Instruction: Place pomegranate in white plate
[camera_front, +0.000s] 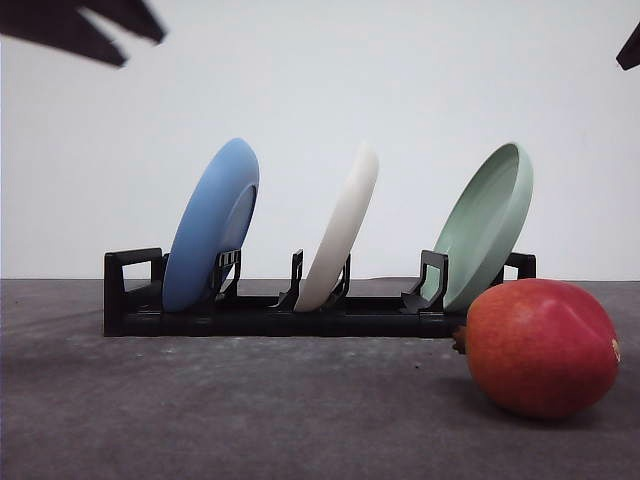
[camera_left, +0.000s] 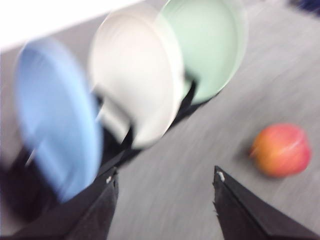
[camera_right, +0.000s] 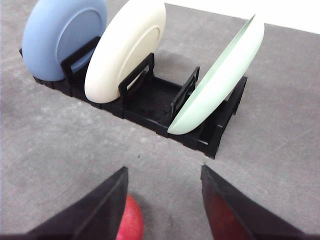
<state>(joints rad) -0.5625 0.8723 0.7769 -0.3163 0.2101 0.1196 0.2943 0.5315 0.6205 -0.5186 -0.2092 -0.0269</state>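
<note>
The round red pomegranate (camera_front: 540, 347) has smooth skin with a soft sheen. The off-white round plate (camera_right: 125, 49), the blue plate (camera_right: 62, 37) and the pale green plate (camera_right: 220, 80) all look matt and smooth. They stand in a black rack (camera_right: 150, 102) that looks like plastic, on a grey, slightly rough tabletop (camera_front: 250, 410).

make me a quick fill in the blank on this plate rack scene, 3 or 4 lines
1. The white plate stands in the black rack between the blue plate and the ____ plate.
2. The pomegranate lies on the ____, not in any plate.
3. All three plates stand on ____ in the rack.
4. The right tool is ____, above the pomegranate.

Missing words: green; table; edge; open
</note>
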